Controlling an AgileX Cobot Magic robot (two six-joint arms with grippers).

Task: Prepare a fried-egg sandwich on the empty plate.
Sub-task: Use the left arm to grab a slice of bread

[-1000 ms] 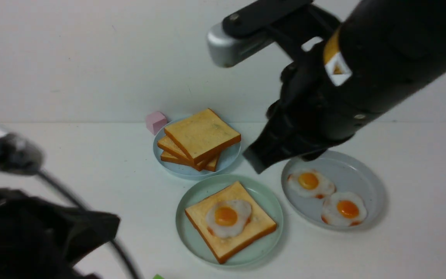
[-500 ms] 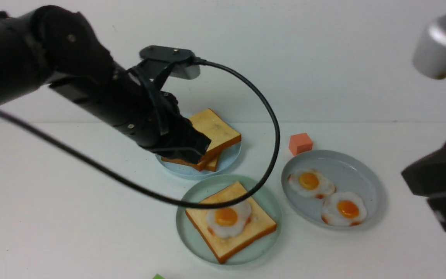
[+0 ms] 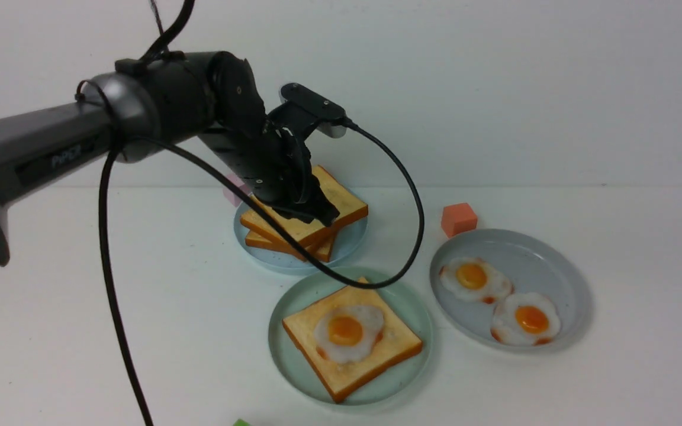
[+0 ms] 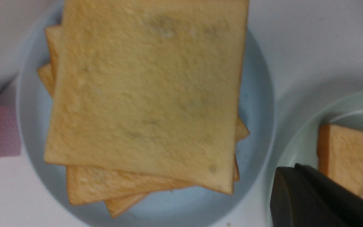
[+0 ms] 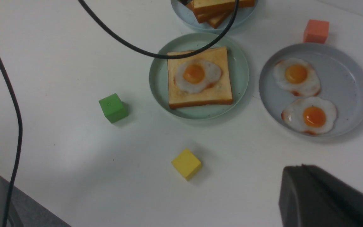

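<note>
Now finding the left gripper (image 3: 319,213) with fingers pressed together, empty, low over the toast pile (image 3: 347,204) on the light-blue plate (image 3: 350,245); touching the top slice or not, cannot tell; seeing the right gripper (image 5: 295,178) also pressed together, holding nothing, over the table (image 5: 74,142), well apart from the plates; on the mint-green plate (image 3: 279,349), one toast slice (image 3: 379,349) with a fried egg (image 3: 347,331) lying uncovered on top; just beside, to the right, a grey plate (image 3: 575,278) with two more eggs (image 3: 474,279).
</note>
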